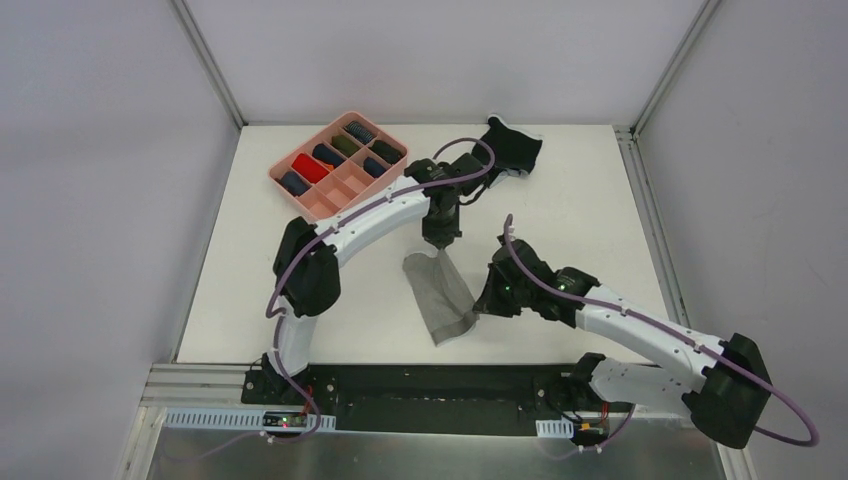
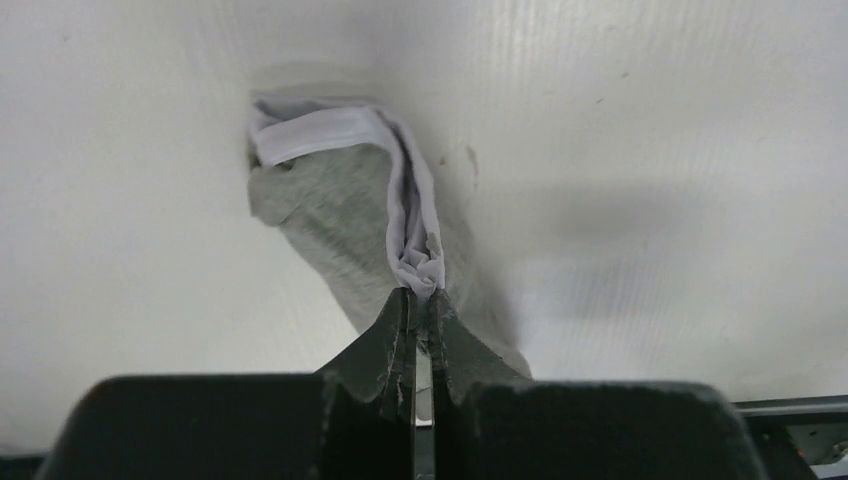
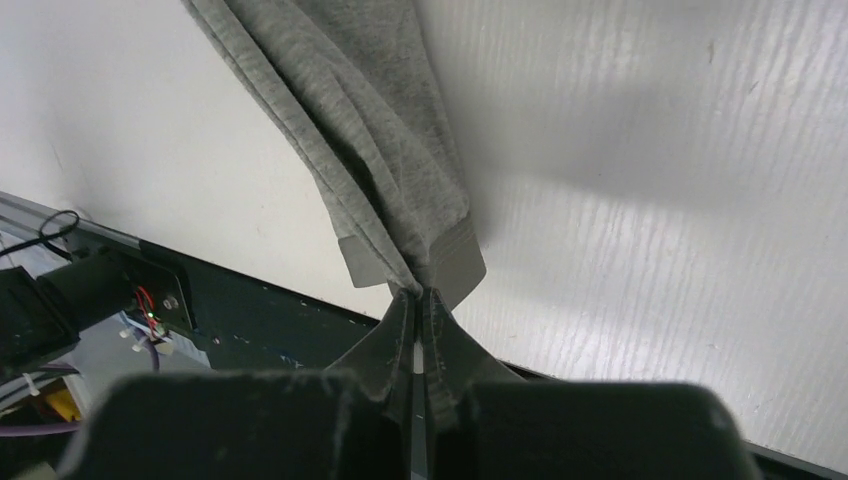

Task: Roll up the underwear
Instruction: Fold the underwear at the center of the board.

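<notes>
Jaws pinch opposite edges of the grey underwear (image 1: 440, 295).

Top view: even, diffuse light from above, sharp, only faint soft shadows on the desk (image 1: 580, 200). Wrist views bright, with streaky glare on the right one. Broad soft shadow right of the grey underwear (image 3: 380, 150). Left hand (image 2: 420, 305) and right hand (image 3: 415, 300) bodies dark and blurred at bottom edge; cloth in focus.
</notes>
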Tool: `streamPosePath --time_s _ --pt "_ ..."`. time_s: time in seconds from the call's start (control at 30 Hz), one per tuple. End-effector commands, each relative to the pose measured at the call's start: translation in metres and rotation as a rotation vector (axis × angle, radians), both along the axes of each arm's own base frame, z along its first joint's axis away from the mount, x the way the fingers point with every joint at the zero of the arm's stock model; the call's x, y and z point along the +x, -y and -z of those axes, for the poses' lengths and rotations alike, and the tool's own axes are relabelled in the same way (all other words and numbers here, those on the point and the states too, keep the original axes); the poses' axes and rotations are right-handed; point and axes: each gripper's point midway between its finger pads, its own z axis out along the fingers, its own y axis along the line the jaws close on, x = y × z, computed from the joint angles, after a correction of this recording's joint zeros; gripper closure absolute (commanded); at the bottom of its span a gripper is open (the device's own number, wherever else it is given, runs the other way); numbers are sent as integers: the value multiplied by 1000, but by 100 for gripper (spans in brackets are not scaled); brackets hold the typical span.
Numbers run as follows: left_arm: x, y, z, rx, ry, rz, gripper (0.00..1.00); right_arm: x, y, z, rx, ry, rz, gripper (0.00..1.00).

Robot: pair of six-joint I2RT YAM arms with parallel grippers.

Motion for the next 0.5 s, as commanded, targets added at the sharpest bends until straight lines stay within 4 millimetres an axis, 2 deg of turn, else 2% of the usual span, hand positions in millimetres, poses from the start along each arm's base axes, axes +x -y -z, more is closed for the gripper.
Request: streamPosePath --time_s 0.0,0.3,0.47 --pt "-10 -27 -9 26 32 -12 100 -2 -9 -7 -48 36 -32 100" --pt "-29 -52 12 24 30 -28 100 -19 -42 -2 -77 55 -113 100" --pt "-24 -55 28 -14 26 -38 100 -24 -59 0 -89 73 -130 100"
